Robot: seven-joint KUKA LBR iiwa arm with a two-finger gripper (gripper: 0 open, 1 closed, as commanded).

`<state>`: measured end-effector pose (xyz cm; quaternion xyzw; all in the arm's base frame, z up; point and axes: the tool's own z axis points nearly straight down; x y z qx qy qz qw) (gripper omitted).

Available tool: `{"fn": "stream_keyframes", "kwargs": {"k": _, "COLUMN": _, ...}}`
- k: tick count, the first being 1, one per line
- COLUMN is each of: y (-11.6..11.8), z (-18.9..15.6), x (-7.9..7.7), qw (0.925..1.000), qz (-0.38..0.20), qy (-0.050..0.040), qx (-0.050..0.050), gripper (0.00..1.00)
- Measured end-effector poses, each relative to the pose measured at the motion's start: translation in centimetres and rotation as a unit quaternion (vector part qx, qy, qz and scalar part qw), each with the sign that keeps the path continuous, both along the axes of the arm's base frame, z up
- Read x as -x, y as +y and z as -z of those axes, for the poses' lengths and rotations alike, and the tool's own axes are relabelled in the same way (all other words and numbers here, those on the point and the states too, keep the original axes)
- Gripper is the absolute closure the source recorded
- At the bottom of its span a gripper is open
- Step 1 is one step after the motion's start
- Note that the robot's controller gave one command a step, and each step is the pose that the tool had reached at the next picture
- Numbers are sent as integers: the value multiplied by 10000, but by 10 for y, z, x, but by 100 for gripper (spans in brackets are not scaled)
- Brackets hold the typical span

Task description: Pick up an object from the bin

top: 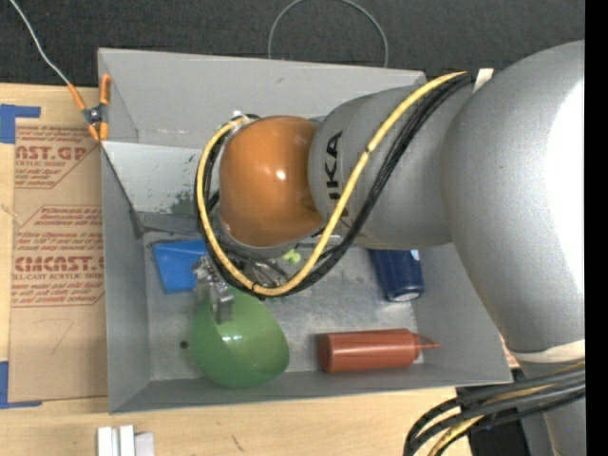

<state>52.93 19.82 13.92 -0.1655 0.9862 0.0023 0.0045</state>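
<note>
Gripper (218, 294), open or closed I cannot tell, sits atop the green pear (242, 350).

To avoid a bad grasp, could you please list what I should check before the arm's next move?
1. Target under the gripper: ok, the green round thing in the lower left of the bin.
2. Anything held: cannot tell.
3. Gap from it to the red bottle: ok.
4. Gap to the blue can: ok, it lies far right.
5. Gap to the blue block: cannot tell, they are very close.
</note>
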Motion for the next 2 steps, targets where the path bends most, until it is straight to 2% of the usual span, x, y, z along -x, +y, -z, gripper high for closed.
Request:
{"fn": "stream_keyframes", "kwargs": {"k": 1, "y": -4, "z": 4, "x": -8, "qw": 9998, "qz": -182, "qy": -1, "qx": -7, "gripper": 100}}
{"fn": "stream_keyframes", "kwargs": {"k": 2, "y": -4, "z": 4, "x": -8, "qw": 9998, "qz": -183, "qy": 0, "qx": -9, "gripper": 100}}
